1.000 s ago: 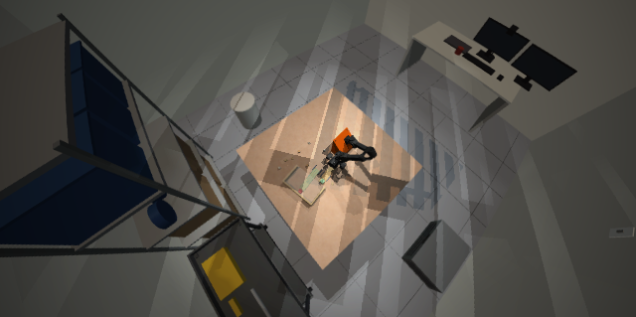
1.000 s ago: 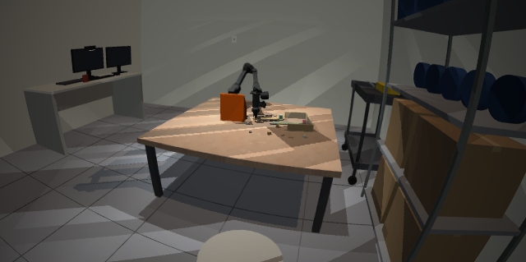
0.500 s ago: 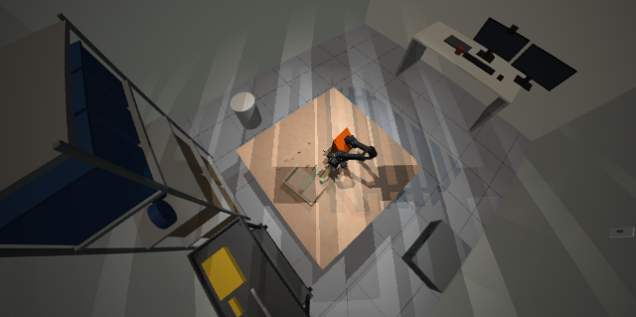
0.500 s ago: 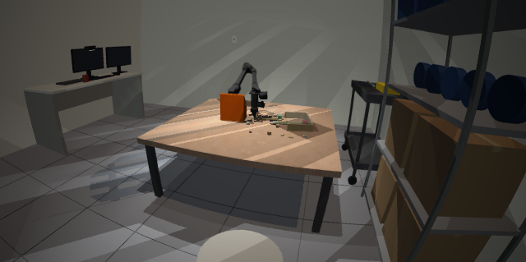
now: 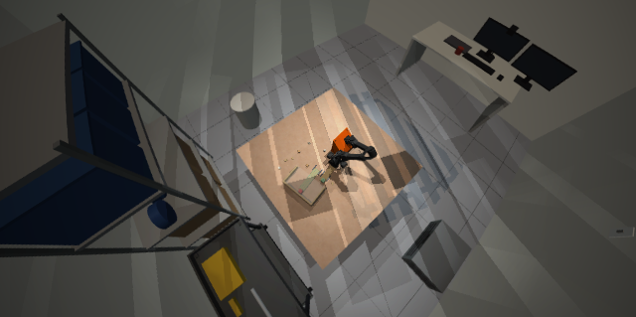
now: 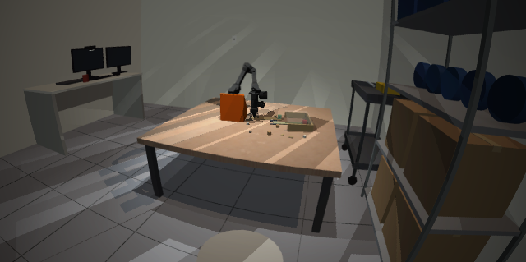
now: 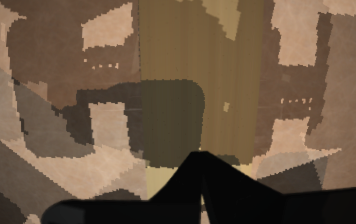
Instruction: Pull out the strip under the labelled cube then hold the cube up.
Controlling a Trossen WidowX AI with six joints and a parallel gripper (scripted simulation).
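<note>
My gripper points down with its fingers shut. In the wrist view its tips are over a wide yellow-olive strip, near the strip's end and about mid-width. The strip lies flat and shows on both sides of the tips, with nothing seen pinched between them. In the top and exterior views a small green cube is at the tray's near side and a small red cube is in the tray. No label can be read, and which strip bears which cube is too small to tell. A pale green strip reaches over the tray.
The shallow tray stands beyond the strips. An upright orange block stands close beside the arm. Several small bits are scattered on the table beside the tray.
</note>
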